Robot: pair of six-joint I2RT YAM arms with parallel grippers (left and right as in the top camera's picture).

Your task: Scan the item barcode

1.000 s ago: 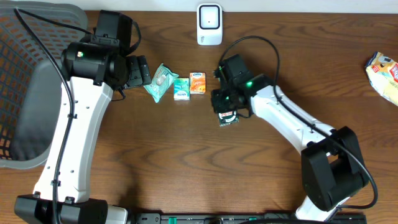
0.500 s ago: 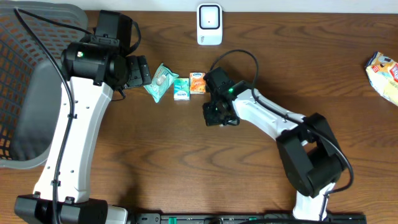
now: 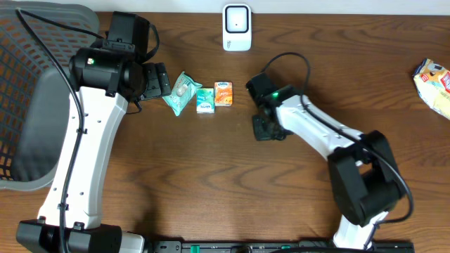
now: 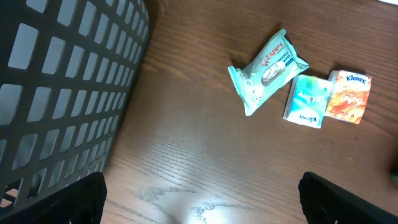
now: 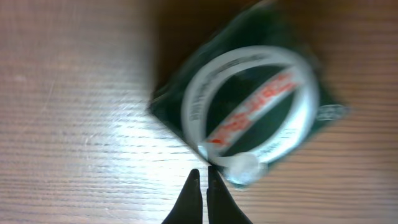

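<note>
A dark green packet (image 5: 249, 106) with a white ring and red lettering fills the right wrist view, blurred, and casts a shadow on the wood. My right gripper (image 5: 202, 173) is shut, with the packet's near edge pinched at its fingertips. From overhead the right gripper (image 3: 266, 128) is at the table's middle, below the white scanner (image 3: 237, 28) at the far edge; the packet is mostly hidden under it. My left gripper (image 4: 202, 205) stands open over bare wood, and overhead the left gripper (image 3: 156, 79) is left of the small packs.
A teal wipes pack (image 3: 182, 92), a small teal pack (image 3: 204, 100) and an orange tissue pack (image 3: 223, 93) lie in a row. A dark mesh basket (image 3: 35, 105) fills the left side. A yellow-white bag (image 3: 436, 83) lies at the right edge.
The right gripper swung left with the dark green packet, then back to the right, a little past where it started. The left arm has not moved.
</note>
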